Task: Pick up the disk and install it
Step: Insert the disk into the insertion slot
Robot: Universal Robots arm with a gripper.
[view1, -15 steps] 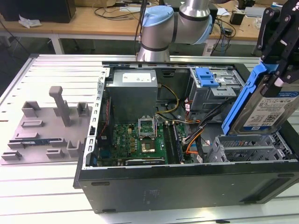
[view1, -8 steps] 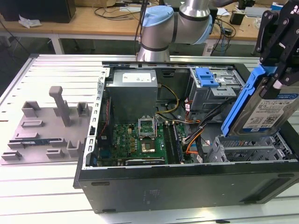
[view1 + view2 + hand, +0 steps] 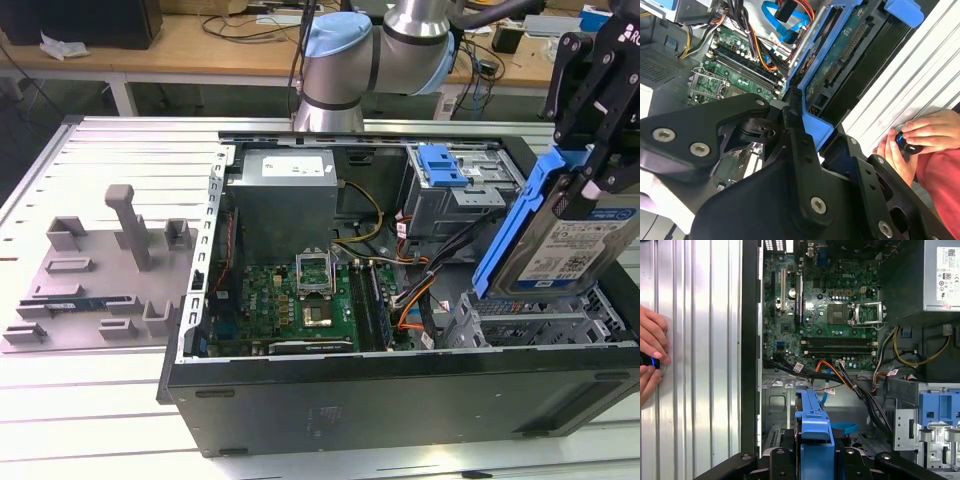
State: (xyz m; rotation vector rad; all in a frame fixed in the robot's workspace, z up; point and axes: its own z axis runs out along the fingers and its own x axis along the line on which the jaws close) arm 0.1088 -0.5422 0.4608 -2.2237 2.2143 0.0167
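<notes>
The disk (image 3: pixel 578 240), a silver hard drive with a blue-and-white label and blue plastic rails, hangs tilted on edge over the drive cage (image 3: pixel 540 322) at the exterior view's right end of the open computer case. My gripper (image 3: pixel 592 180) is shut on its upper end. In the first wrist view the disk's blue rail (image 3: pixel 813 427) sticks out from between the black fingers (image 3: pixel 782 460) above the cage floor. The second wrist view shows the disk's green circuit-board underside (image 3: pixel 840 55) and its blue rail beside the black finger links (image 3: pixel 795 145).
The case holds a green motherboard (image 3: pixel 300 295), a grey power supply (image 3: pixel 285 200), bundled cables (image 3: pixel 420 290) and a blue latch (image 3: pixel 442 165) on the rear bay. A grey fixture plate (image 3: pixel 100 270) lies on the exterior view's left. A person's hands (image 3: pixel 650 360) hold a small dark object on the ribbed table beside the case.
</notes>
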